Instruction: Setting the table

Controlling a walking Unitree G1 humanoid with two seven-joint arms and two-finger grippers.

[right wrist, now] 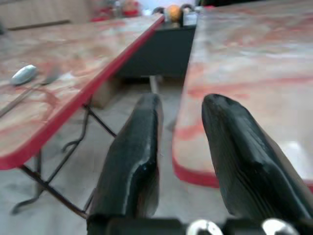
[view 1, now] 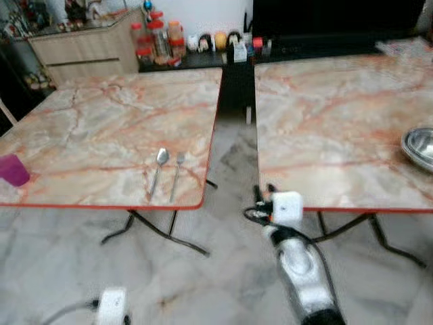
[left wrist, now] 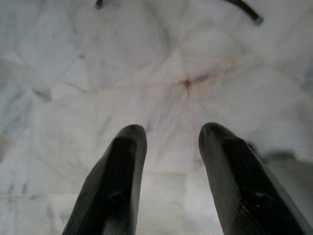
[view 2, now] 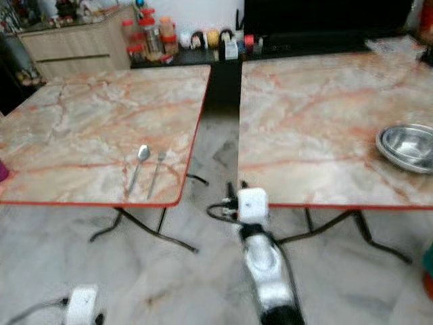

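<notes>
A spoon [view 1: 160, 166] and a fork [view 1: 177, 172] lie side by side near the front right corner of the left marble table [view 1: 101, 128]. A purple cup [view 1: 12, 169] stands at that table's left front edge. A steel bowl [view 2: 409, 145] sits at the right side of the right marble table [view 1: 325, 122]. My right gripper [view 1: 264, 191] is raised in the gap between the two tables, at the right table's front left corner, open and holding nothing. My left gripper [left wrist: 168, 134] hangs low over the floor, open and holding nothing.
Both tables have red edges and thin black folding legs [view 1: 155, 230]. A narrow aisle of marble floor [view 1: 233, 156] runs between them. Jars and bottles [view 1: 159, 40] stand on a dark counter at the back. A wooden cabinet [view 1: 84, 47] is at the back left.
</notes>
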